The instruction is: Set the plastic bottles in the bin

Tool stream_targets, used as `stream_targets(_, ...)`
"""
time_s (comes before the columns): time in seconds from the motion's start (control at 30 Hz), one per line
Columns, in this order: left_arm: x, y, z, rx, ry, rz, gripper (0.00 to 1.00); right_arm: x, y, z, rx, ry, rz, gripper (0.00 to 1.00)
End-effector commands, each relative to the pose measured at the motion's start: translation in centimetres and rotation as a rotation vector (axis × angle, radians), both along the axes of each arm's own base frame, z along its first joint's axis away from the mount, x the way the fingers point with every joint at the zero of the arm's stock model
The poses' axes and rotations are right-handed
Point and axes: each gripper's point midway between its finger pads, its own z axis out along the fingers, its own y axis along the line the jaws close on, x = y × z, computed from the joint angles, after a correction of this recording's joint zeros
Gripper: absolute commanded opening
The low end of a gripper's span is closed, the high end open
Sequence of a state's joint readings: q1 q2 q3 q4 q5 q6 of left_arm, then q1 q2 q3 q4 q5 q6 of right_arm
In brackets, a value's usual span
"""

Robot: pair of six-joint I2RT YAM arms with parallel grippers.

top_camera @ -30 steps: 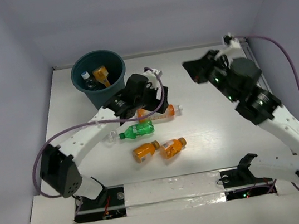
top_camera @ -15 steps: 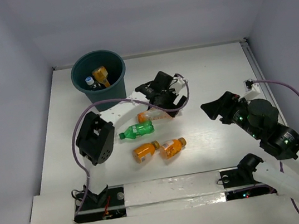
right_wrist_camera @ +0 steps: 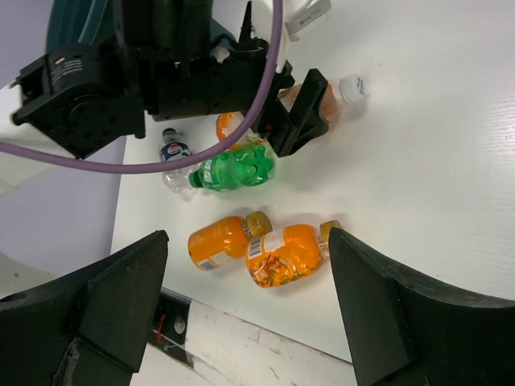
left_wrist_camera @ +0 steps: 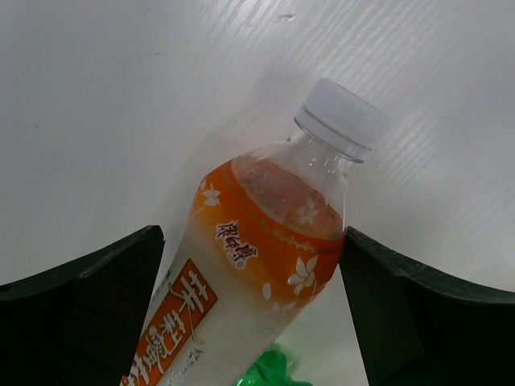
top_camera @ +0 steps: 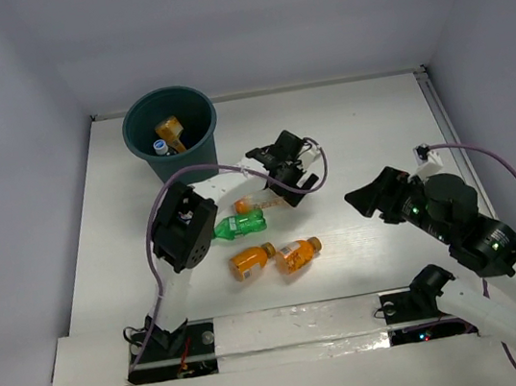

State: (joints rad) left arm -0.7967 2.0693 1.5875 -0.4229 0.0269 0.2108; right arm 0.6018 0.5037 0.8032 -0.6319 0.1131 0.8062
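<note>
A white-capped bottle with an orange label (left_wrist_camera: 257, 265) lies on the table between the fingers of my open left gripper (left_wrist_camera: 253, 322), which straddles it. From above, the left gripper (top_camera: 280, 188) sits over that bottle (top_camera: 258, 204). A green bottle (top_camera: 239, 223) and two orange bottles (top_camera: 251, 260) (top_camera: 297, 253) lie nearer. The teal bin (top_camera: 138, 138) at the back left holds an orange bottle (top_camera: 170, 128) and a blue-capped one (top_camera: 162, 146). My right gripper (top_camera: 366, 200) hangs open and holds nothing, right of the bottles. Its view shows the green bottle (right_wrist_camera: 233, 167), both orange ones (right_wrist_camera: 219, 240) (right_wrist_camera: 288, 256) and a clear blue-labelled bottle (right_wrist_camera: 172, 153).
The left arm's elbow (top_camera: 184, 228) rests over the table just left of the green bottle, its purple cable looping above. White walls close in the table at the left, back and right. A white strip (top_camera: 298, 328) with the arm bases runs along the near edge.
My left gripper has swung right from beside the bin to straddle the white-capped bottle. The right arm has drawn back from the far right corner toward the near right.
</note>
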Motion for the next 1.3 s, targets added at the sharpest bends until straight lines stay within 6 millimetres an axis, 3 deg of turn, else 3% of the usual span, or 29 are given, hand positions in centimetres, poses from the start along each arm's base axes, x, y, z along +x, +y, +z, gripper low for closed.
stream_targets(0.0, 1.9, 0.5, 0.4, 0.046, -0.079, 0.039, 0.86, -0.5, 0.1, 0.5, 0.006, -0.002, 0.024, 0.86)
stream_targets(0.23, 4.4, 1.7, 0.7, 0.053, -0.132, 0.105, 0.67, -0.4, 0.2, 1.1, -0.005, -0.010, 0.033, 0.87)
stream_targets(0.33, 6.0, 1.5, 3.1, 0.018, -0.194, 0.140, 0.52, -0.3, 0.6, 1.0, -0.001, -0.007, 0.046, 0.87)
stream_targets(0.43, 7.5, 0.4, 7.3, -0.052, -0.266, 0.158, 0.49, -0.1, 1.0, 0.4, 0.001, 0.005, 0.056, 0.87)
stream_targets(0.47, 8.2, -0.2, 9.6, -0.083, -0.303, 0.169, 0.47, 0.1, 0.9, 0.1, -0.001, 0.009, 0.043, 0.87)
stream_targets(0.53, 9.3, 0.1, 12.3, -0.110, -0.349, 0.200, 0.47, 0.5, 0.8, -0.3, -0.016, 0.005, 0.031, 0.87)
stream_targets(0.63, 10.4, 0.0, 18.1, -0.193, -0.423, 0.248, 0.44, 1.0, 0.8, -1.1, -0.038, -0.007, 0.028, 0.82)
stream_targets(0.67, 10.9, 0.3, 21.1, -0.252, -0.450, 0.287, 0.41, 1.0, 1.3, -1.0, -0.032, -0.014, 0.050, 0.75)
stream_targets(0.7, 11.2, 0.6, 22.8, -0.288, -0.463, 0.309, 0.41, 1.1, 1.6, -1.2, -0.032, -0.014, 0.063, 0.68)
stream_targets(0.73, 11.2, 1.0, 25.2, -0.338, -0.482, 0.330, 0.41, 1.1, 1.9, -1.3, -0.037, -0.018, 0.081, 0.49)
stream_targets(0.77, 11.3, 1.2, 28.2, -0.404, -0.509, 0.350, 0.41, 1.2, 2.4, -1.0, -0.026, -0.031, 0.104, 0.41)
stream_targets(0.87, 11.3, 3.7, 35.2, -0.612, -0.544, 0.435, 0.41, 1.7, 3.6, -1.1, -0.028, -0.032, 0.154, 0.30)
stream_targets(0.9, 11.8, 5.3, 36.9, -0.672, -0.548, 0.456, 0.41, 1.9, 3.9, -1.0, -0.031, -0.036, 0.162, 0.30)
stream_targets(0.93, 11.1, 6.9, 39.7, -0.765, -0.555, 0.492, 0.41, 2.2, 4.2, -1.3, -0.045, -0.027, 0.173, 0.30)
stream_targets(1.0, 11.3, 9.3, 42.1, -0.866, -0.575, 0.530, 0.42, 2.6, 4.9, -0.6, -0.039, -0.050, 0.198, 0.31)
stream_targets(1.03, 11.1, 11.9, 44.1, -0.927, -0.594, 0.569, 0.42, 2.9, 5.2, -0.9, -0.054, -0.046, 0.211, 0.31)
stream_targets(1.1, 11.7, 14.6, 44.7, -0.968, -0.629, 0.624, 0.42, 3.4, 6.1, -0.5, -0.057, -0.060, 0.246, 0.32)
stream_targets(1.13, 11.8, 17.5, 45.7, -0.987, -0.668, 0.675, 0.42, 3.6, 6.4, -0.7, -0.075, -0.062, 0.263, 0.32)
stream_targets(1.17, 12.4, 18.6, 44.8, -1.008, -0.654, 0.722, 0.42, 3.9, 7.4, -1.7, -0.094, -0.037, 0.295, 0.32)
stream_targets(1.23, 12.6, 20.9, 44.7, -1.032, -0.669, 0.776, 0.42, 4.2, 8.4, -1.5, -0.118, -0.042, 0.327, 0.32)
stream_targets(1.27, 13.4, 22.6, 43.4, -1.034, -0.667, 0.830, 0.42, 4.3, 9.2, -2.1, -0.137, -0.026, 0.347, 0.33)
